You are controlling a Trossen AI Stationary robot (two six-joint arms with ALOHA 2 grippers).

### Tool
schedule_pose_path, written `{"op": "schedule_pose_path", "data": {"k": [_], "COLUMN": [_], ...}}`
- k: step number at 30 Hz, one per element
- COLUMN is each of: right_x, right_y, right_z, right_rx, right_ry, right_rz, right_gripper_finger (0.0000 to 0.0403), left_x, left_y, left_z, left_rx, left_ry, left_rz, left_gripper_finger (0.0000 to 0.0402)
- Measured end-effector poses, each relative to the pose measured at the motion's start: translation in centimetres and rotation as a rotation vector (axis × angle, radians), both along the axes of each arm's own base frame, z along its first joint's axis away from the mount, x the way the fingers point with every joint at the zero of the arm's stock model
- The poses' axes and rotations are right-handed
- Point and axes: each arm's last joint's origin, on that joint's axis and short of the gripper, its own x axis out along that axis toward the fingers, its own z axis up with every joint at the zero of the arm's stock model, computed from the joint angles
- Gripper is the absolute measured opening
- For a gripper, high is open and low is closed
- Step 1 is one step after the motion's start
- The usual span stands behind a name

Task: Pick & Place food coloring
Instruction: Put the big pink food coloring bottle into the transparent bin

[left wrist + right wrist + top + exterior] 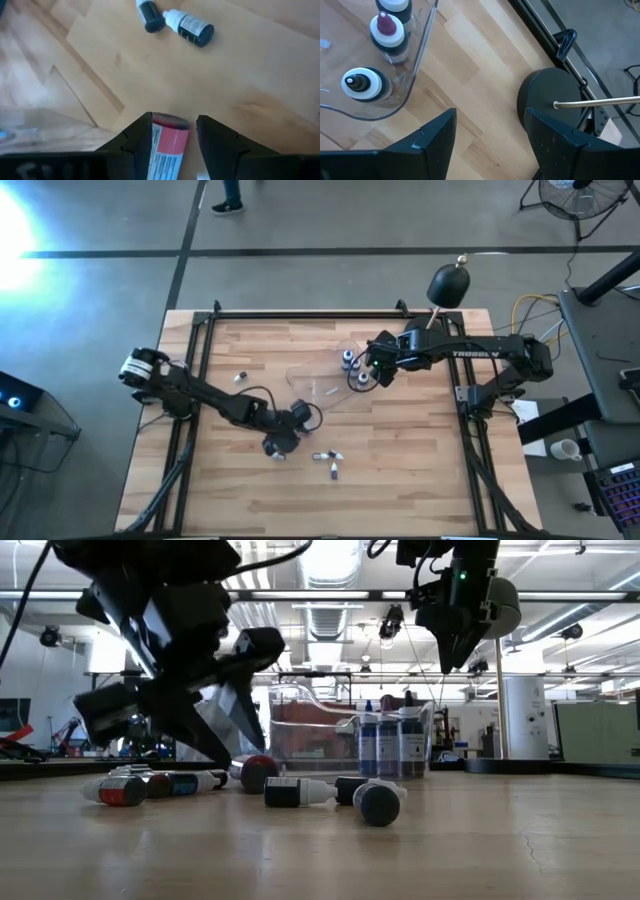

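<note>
The left gripper (172,145) is part open over a red-labelled food coloring bottle (167,145), low over the table (400,480). Just beyond it, two dark bottles (177,22) are lying loose on the wood. Farther off, the right gripper (490,145) is hanging spread and empty beside the clear tray (422,55), where three capped bottles (375,55) are standing upright.

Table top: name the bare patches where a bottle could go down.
Bare wood: the near strip of the table and its right side past the clear tray. Crowded: the loose bottles by the left pincer.
</note>
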Motion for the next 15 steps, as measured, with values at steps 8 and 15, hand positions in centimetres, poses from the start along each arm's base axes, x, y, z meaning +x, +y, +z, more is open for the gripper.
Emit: {"op": "schedule_pose_path", "data": {"k": [8, 15], "right_x": [0.0, 0.0], "right_y": [0.0, 0.0], "right_z": [0.0, 0.0], "right_rx": [0.001, 0.001], "right_ry": [-0.001, -0.002], "right_rz": [-0.002, -0.002], "right_gripper_finger": [0.0228, 0.0228], "left_x": [1.4, 1.5], "left_y": [0.0, 0.4], "left_z": [-0.5, -0.7], "left_rx": [0.152, 0.125], "left_ry": [0.014, 0.082], "left_rz": [0.016, 0.052], "left_gripper_finger": [0.0131, 0.0131]}}
